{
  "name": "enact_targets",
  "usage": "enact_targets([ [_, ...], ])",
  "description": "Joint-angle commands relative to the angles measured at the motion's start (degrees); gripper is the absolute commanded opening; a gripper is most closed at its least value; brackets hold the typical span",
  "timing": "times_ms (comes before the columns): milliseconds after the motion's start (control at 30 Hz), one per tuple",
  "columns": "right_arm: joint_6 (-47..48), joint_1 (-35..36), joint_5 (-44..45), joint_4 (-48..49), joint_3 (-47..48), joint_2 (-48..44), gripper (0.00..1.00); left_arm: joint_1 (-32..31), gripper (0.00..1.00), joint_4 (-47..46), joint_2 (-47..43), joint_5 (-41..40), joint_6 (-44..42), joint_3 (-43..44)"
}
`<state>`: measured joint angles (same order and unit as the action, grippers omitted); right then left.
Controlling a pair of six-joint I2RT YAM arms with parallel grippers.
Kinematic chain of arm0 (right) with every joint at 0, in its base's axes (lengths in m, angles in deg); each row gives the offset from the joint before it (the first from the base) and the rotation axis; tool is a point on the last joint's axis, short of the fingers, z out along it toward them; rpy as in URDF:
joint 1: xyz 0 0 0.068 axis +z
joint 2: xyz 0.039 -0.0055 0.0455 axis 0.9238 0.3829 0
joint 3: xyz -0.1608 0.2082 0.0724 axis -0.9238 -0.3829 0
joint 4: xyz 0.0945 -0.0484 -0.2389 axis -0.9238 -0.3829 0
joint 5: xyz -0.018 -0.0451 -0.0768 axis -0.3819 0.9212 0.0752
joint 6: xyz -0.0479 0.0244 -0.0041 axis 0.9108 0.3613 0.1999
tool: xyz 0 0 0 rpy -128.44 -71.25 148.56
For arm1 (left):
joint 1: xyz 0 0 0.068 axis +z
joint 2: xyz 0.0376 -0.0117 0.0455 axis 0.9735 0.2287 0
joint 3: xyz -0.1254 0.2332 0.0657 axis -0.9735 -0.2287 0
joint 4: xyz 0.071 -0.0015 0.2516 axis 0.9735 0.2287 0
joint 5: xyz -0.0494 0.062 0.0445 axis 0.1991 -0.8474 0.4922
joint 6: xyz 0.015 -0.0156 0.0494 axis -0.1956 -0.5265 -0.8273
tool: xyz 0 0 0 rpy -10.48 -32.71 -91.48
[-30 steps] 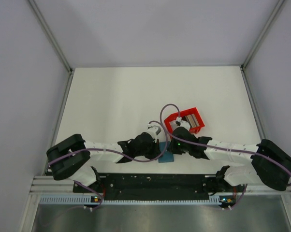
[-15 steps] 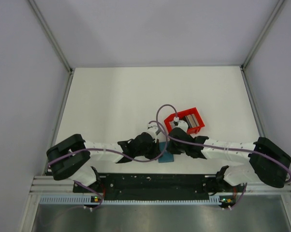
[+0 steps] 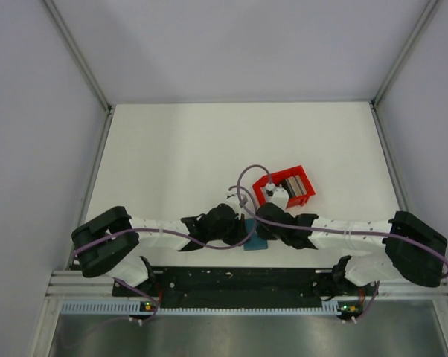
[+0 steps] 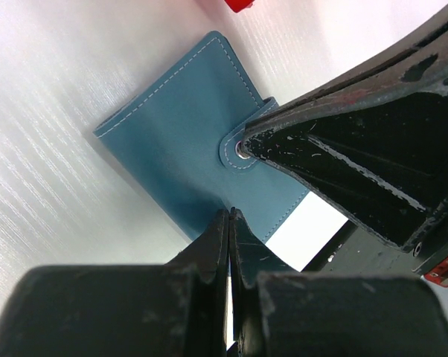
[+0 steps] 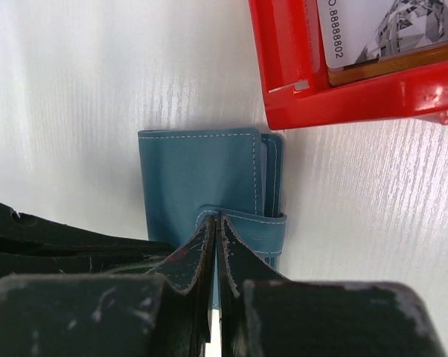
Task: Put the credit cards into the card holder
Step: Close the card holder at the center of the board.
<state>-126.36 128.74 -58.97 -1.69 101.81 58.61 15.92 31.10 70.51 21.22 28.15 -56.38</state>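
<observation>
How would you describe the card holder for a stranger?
On the white table, the left gripper and right gripper meet beside the red tray. At their tips lies the card holder: small, folded, teal with a snap tab, the only blue thing.

A white, finely grained surface (image 3: 172, 156) carries a closed teal card holder (image 5: 198, 175) near its 6 o'clock edge, and a red open-topped tray (image 5: 358, 97) just beside it at 1 o'clock.

Left arm (image 3: 161, 229) and right arm (image 3: 350, 232) angle inward, both jaws closed.
</observation>
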Motion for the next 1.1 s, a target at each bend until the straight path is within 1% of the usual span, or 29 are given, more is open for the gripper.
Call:
enact_targets([
  [0, -3.1, 3.1, -0.4, -5.1, -2.9, 0.9, 0.00, -0.3, 0.00, 0.5, 0.5, -1.9, 1.0, -0.3],
  [133, -5.8, 4.8, 1.6, -4.7, -4.5, 1.1, 0.00, -0.4, 0.00, -0.3, 0.3, -2.0, 1.8, -0.9],
  [267, -6.7, 4.9, 2.9, -4.4, -5.1, 2.4, 0.00, -0.3, 0.00, -1.0, 0.3, -1.5, 2.1, -1.1],
  [533, -6.5, 4.9, 1.7, -4.3, -3.6, 5.5, 0.00, -0.4, 0.00, -1.2, 0.3, -1.3, 2.1, -1.3],
  [700, -7.0, 4.9, 0.9, -4.3, -4.0, 5.8, 0.00, -0.3, 0.00, -1.5, 0.1, -1.4, 2.3, -1.8],
  [900, -8.1, 4.9, -0.6, -7.6, -4.0, 6.0, 0.00, -0.3, 0.00, -1.4, -0.3, -1.4, 2.2, -2.0],
  [1067, -7.9, 5.0, -1.2, -10.1, -3.2, 8.3, 0.00, -0.4, 0.00, -1.6, -0.1, -1.3, 1.9, -1.9],
])
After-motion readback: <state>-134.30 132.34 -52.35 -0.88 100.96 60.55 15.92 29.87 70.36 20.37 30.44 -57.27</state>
